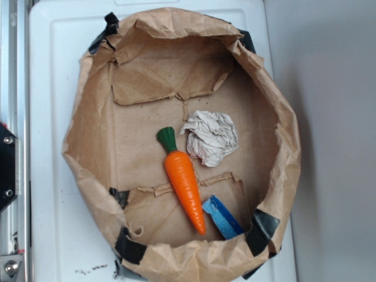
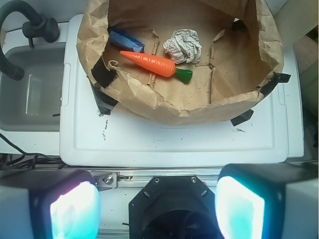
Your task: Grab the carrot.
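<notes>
The carrot [image 1: 184, 182] is looking like glossy, smooth orange plastic with a dark green cap. The brown paper bag [image 1: 88, 147] around it is showing matt, creased walls, and the paper ball [image 1: 211, 138] is lying crumpled and rough. At frame left, a metal rail [image 1: 14, 70] is gleaming beside smooth white plastic [image 1: 53, 70].

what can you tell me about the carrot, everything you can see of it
The carrot is a glossy orange toy, plastic by its shine, tapering to a blunt tip, with a dark green stem cap. It lies flat on the floor of the brown paper tub, on a diagonal. Its tip lies beside the blue piece, its cap close to the crumpled paper ball. The gripper is well clear of it, jaws apart.
</notes>
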`<state>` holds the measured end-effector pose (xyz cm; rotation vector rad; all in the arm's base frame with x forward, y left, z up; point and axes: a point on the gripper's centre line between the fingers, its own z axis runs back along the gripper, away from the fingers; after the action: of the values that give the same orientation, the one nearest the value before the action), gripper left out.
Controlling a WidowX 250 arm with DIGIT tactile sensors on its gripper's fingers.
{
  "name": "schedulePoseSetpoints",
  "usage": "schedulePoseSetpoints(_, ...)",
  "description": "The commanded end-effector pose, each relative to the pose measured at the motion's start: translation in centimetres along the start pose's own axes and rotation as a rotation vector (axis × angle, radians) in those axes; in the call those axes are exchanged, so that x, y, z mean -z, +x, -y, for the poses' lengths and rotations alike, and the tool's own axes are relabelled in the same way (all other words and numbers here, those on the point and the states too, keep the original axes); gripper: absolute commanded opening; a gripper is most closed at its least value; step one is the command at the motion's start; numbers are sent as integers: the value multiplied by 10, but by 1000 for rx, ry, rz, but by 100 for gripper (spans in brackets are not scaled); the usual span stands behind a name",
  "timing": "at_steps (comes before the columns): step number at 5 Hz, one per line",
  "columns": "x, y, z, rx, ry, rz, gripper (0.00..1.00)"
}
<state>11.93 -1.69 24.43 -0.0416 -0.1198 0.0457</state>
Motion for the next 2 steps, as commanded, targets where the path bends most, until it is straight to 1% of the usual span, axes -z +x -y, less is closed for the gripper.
schedulePoseSetpoints(1,0,0,0,0,0,0,100)
schedulePoseSetpoints(2,1,11,4,-41,8,19,100)
